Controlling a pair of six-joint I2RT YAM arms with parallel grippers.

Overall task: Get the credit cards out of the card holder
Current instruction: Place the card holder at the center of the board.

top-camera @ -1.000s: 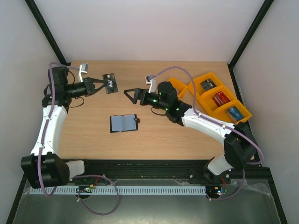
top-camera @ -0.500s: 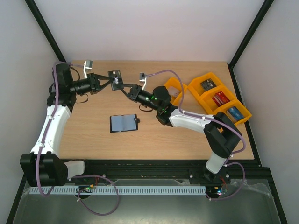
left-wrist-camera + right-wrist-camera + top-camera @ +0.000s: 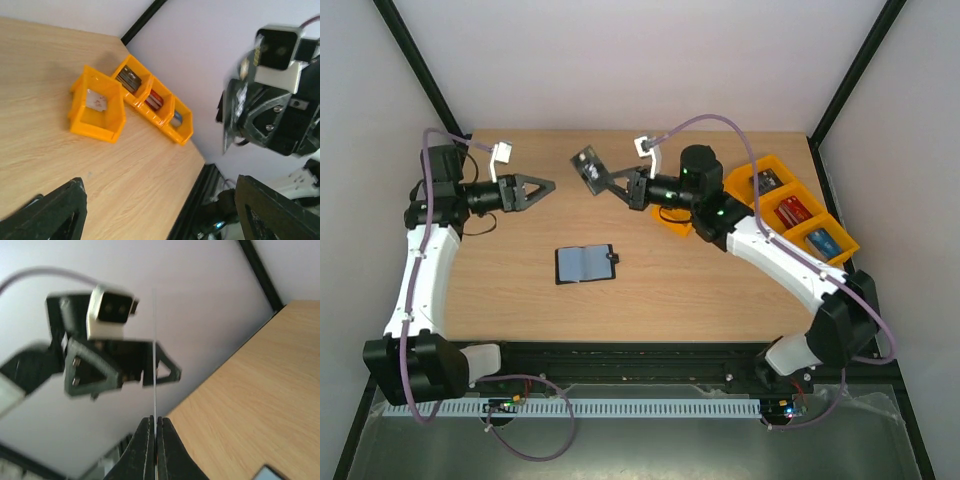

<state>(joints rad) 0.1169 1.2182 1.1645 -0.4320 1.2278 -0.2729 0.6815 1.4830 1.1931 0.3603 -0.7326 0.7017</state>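
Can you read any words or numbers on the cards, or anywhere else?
Nothing here can be read.
Pale print on the dark card in the right claw: too small and blurred.
Print on the cards in the orange trays: too small.
The card holder: no writing seen.

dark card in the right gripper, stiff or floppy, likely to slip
Probably stiff: seen edge-on, the card stands as a straight line above the right gripper. Likely light, being so thin. It might pivot or slip, since only one edge is pinched.
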